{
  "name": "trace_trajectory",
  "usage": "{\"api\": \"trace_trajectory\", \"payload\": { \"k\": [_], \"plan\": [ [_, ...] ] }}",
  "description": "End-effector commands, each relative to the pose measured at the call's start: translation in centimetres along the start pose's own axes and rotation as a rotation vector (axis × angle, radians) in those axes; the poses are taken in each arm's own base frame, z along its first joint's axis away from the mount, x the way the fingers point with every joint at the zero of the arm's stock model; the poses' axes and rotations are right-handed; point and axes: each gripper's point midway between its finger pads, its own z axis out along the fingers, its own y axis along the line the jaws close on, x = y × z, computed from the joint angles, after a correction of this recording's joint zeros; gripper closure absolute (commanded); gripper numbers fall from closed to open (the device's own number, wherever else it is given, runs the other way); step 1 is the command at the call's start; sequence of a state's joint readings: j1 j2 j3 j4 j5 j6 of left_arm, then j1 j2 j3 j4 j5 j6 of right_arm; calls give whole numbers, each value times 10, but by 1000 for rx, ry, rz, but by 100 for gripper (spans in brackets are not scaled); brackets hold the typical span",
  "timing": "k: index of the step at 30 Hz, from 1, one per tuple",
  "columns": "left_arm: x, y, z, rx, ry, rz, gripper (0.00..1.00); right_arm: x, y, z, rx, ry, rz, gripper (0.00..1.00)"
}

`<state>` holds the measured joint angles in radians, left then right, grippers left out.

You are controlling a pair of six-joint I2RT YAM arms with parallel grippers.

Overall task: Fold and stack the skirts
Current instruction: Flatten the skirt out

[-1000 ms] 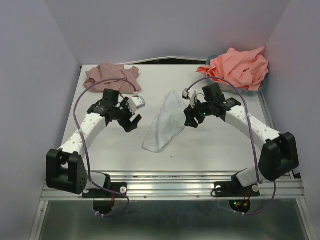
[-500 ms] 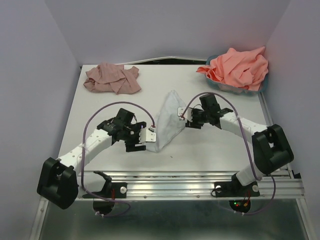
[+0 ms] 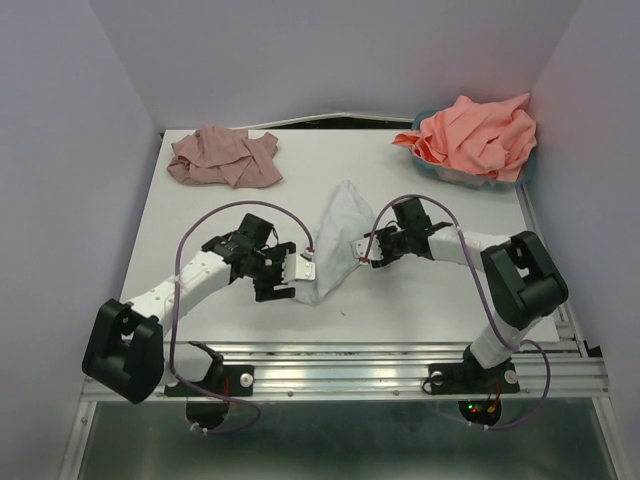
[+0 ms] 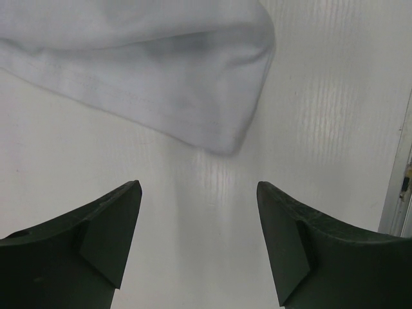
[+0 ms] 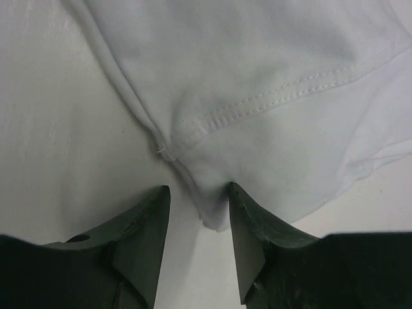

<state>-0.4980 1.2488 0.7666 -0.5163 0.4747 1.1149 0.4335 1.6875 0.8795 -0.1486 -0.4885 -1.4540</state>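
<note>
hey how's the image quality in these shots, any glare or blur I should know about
Left wrist view: only a faint dull band on the table under the pale skirt, whose edge looks soft; the dark fingers lack detail. Right wrist view: the skirt's stitching is crisp. Top external view: even light, soft shadows.

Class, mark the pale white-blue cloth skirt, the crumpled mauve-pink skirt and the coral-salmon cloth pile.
pale white-blue cloth skirt [image 3: 335, 235]: top view, its middle.
crumpled mauve-pink skirt [image 3: 225, 158]: top view, heap's centre.
coral-salmon cloth pile [image 3: 478, 135]: top view, its top folds.

Left tool [image 4: 197, 187] spread wide; right tool [image 5: 197, 188] narrowly parted.
</note>
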Motion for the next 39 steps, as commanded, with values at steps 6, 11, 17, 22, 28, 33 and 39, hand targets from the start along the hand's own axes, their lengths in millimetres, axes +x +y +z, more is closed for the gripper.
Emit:
{"api": "trace_trajectory", "payload": {
  "k": [6,11,17,22,28,33,39],
  "plan": [
    [-16,21,11,-26,-15,52,16,15,13,16,-68,31,-41,73],
    [-16,25,20,-3,-3,77,17,12,20,9,-104,35,-8,99],
    [-17,18,30,15,-3,172,17,0,-1,-13,-60,50,70,99],
    [-16,5,37,36,-17,272,18,-5,1,-24,-58,55,102,99],
    [-3,-13,44,75,16,402,40,-4,9,-34,-65,84,133,99],
    [-3,-18,46,77,12,454,48,-9,19,-41,-79,76,150,99],
    [3,-22,58,105,32,458,64,-8,24,-44,-84,90,177,99]
  ]
}}
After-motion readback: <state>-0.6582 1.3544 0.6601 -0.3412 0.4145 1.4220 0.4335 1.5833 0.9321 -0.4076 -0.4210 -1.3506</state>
